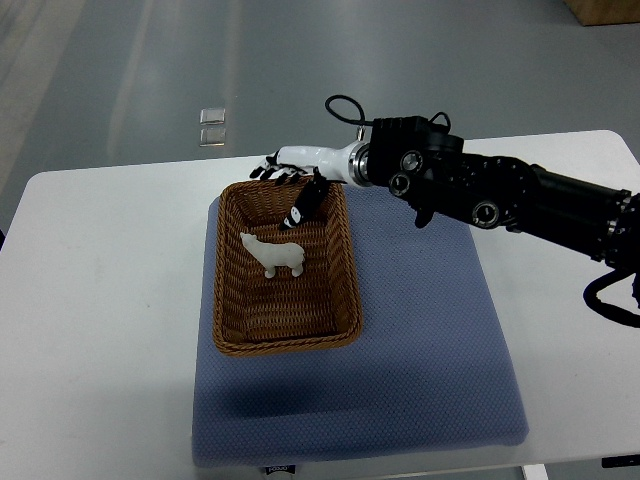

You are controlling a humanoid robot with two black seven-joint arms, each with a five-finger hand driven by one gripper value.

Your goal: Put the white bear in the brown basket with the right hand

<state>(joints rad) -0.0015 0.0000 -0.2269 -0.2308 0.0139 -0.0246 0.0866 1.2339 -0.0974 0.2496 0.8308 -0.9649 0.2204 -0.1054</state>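
Already your bear (273,254) stands inside the basket (232,300), near its middle. Above the far rim, your right hand (293,178) holds nothing, fingers loosely spread, partly hidden behind the wrist. Basket sits on a blue mat (430,340) on the desk (100,300).

The right arm comes in from the right edge of the frame and runs up and leftward — a chain of bulky black segments ending in a white wrist section near the upper centre. Its right hand (290,180) sits at the top centre, fingers spread and loose (one dark finger points down and left), holding nothing. No left arm shows.
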